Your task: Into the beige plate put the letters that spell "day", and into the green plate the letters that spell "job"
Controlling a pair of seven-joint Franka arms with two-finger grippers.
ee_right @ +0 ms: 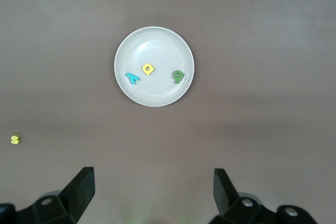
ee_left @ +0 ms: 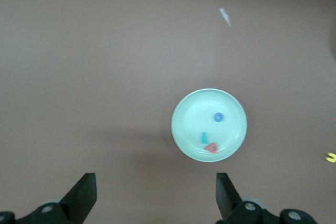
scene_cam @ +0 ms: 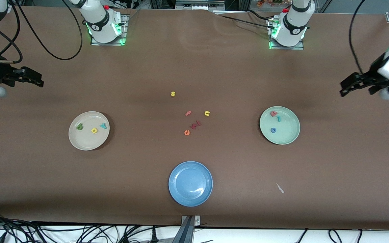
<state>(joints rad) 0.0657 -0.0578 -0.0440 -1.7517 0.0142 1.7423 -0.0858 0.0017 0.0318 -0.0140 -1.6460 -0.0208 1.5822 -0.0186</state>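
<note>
1. Brown tabletop (scene_cam: 194, 67) fills your front view, and both arms are up in the air at its ends, the right one waiting and the left one still drawing back.
2. Your left arm reaches in from its own end of the tabletop; the left claw (scene_cam: 353, 86) hangs over bare surface, well apart from the green plate (scene_cam: 290, 135). Its wrist view shows the fingers (ee_left: 84, 195) spread wide, released, holding and touching nothing.
3. Your right arm mirrors that pose at its end; the right claw (scene_cam: 32, 78) hangs over bare tabletop, well apart from the beige plate (scene_cam: 79, 143). Its fingers (ee_right: 81, 190) are also spread wide and empty.
4. You can see all three "day" letters lying in the beige plate: the teal y (scene_cam: 103, 126), the yellow looped letter (scene_cam: 94, 130) and the green looped letter (scene_cam: 79, 127), in a loose row and apart from one another.
5. You can see all three "job" letters lying in the green plate: the salmon-red looped letter (scene_cam: 274, 113), the teal j (scene_cam: 278, 118) just beside it, and the blue o (scene_cam: 273, 130) nearer the front camera.
6. Between the two plates, loose letters lie on the tabletop: a yellow s (scene_cam: 173, 93), a yellow u (scene_cam: 207, 113), a red f (scene_cam: 188, 113) and an orange e (scene_cam: 186, 132).
7. Nearest the front camera sits the blue plate (scene_cam: 181, 195).
</note>
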